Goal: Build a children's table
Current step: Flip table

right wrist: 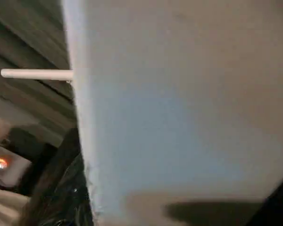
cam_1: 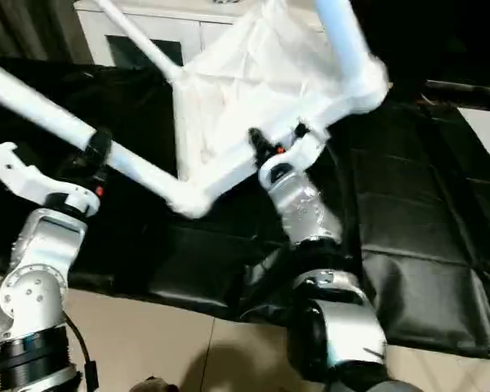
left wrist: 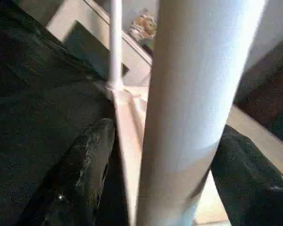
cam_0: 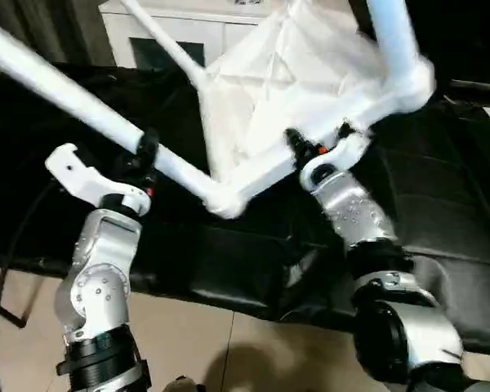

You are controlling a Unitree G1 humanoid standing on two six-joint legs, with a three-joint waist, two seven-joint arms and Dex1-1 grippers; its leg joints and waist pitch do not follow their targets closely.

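1. The children's table (cam_0: pixel 286 90) is held tilted in the air above a black padded surface (cam_0: pixel 441 212), ribbed underside towards the camera, probably so it can be turned upright.
2. The left gripper (cam_0: pixel 143 155) straddles one leg (cam_0: pixel 73 94), fingers (left wrist: pixel 85 165) apart on either side.
3. The right gripper (cam_0: pixel 318 145) sits at the top's lower edge; its fingers are closed on it.
4. The held leg's long axis runs up-left; another leg (cam_0: pixel 396 37) points upward.

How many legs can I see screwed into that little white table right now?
3 legs on the table top: one toward the left between the left gripper fingers, one rising at the back, one at upper right. A fourth may be hidden.
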